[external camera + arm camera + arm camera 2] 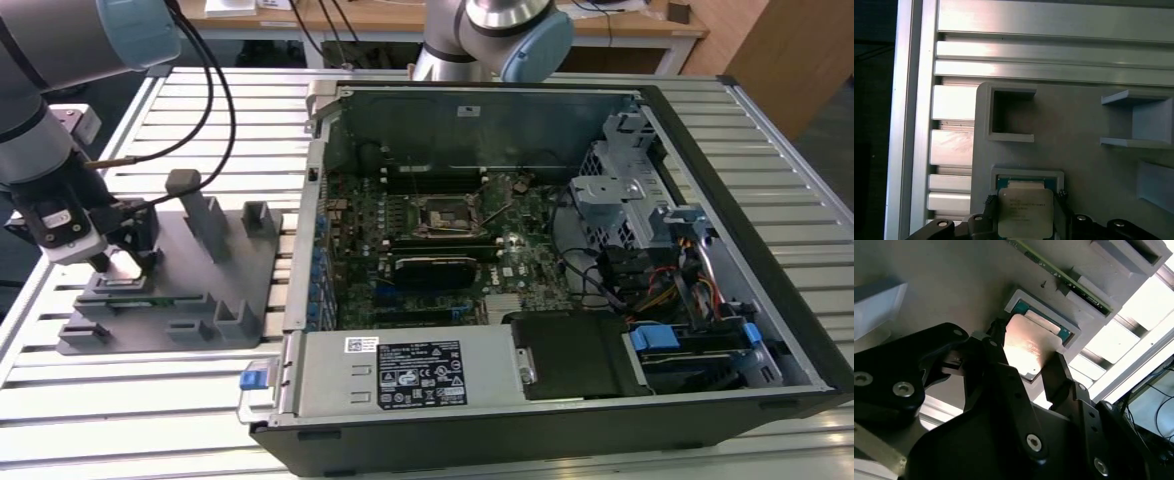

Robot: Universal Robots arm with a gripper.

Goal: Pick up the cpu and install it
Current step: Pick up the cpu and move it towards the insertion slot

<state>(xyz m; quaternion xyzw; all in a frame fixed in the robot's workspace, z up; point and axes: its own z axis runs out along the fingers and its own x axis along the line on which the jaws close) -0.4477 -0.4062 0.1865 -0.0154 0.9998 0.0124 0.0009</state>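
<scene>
The hand [118, 258] is hanging low over the grey parts holder [214, 300] on the slatted desk [134, 400], at the exterior view's left, well apart from the open computer case [787, 300]. In both wrist views its black fingers [1060, 199] are part open around two opposite edges of the cpu [1025, 212], so it appears not to be clenching the chip. The cpu is lying flat, metal top up, in the holder's square pocket [1026, 173], which is keeping it squared for a grip. The motherboard socket [447, 212] is sitting empty.
</scene>
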